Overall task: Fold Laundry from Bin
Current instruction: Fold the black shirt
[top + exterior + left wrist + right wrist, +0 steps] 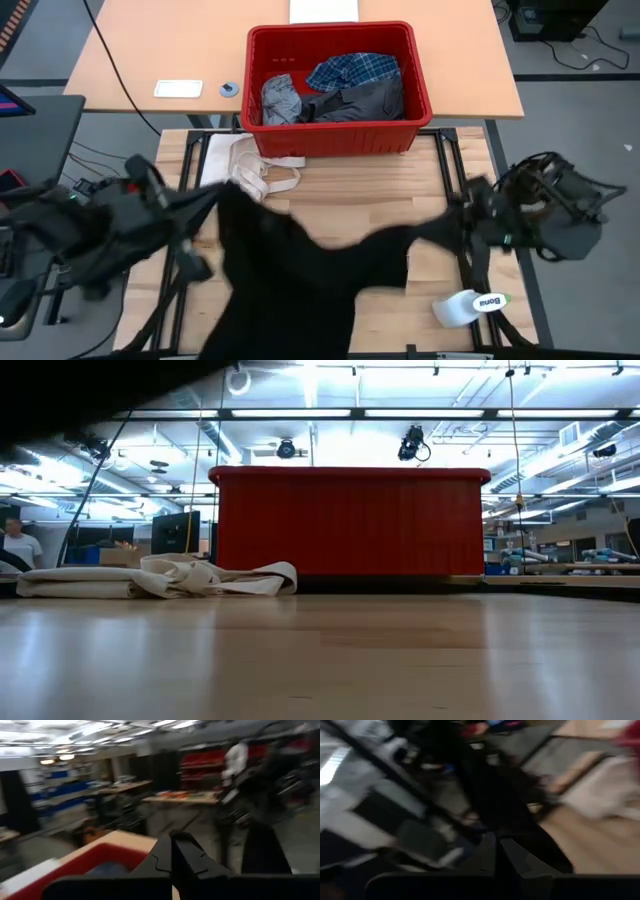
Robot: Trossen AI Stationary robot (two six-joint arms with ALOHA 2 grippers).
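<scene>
The large black garment (290, 280) hangs stretched above the wooden surface (400, 190), slung between both arms; its long axis runs across the surface from the left claw (215, 195) to the right claw (455, 215). Each claw is clamped together on one end of the cloth, the left end held a little nearer the bin. Most of the fabric sags toward the near edge, closer to the left arm.

Behind it, the red bin (337, 140) holds 3 more pieces: the plaid shirt (352, 70), a light grey garment (280, 100) and a dark grey garment (360, 100). A cream cloth (255, 170) lies just in front of the bin.

A white roll (470, 305) near the right arm reads "Bona", seen upside down.
</scene>
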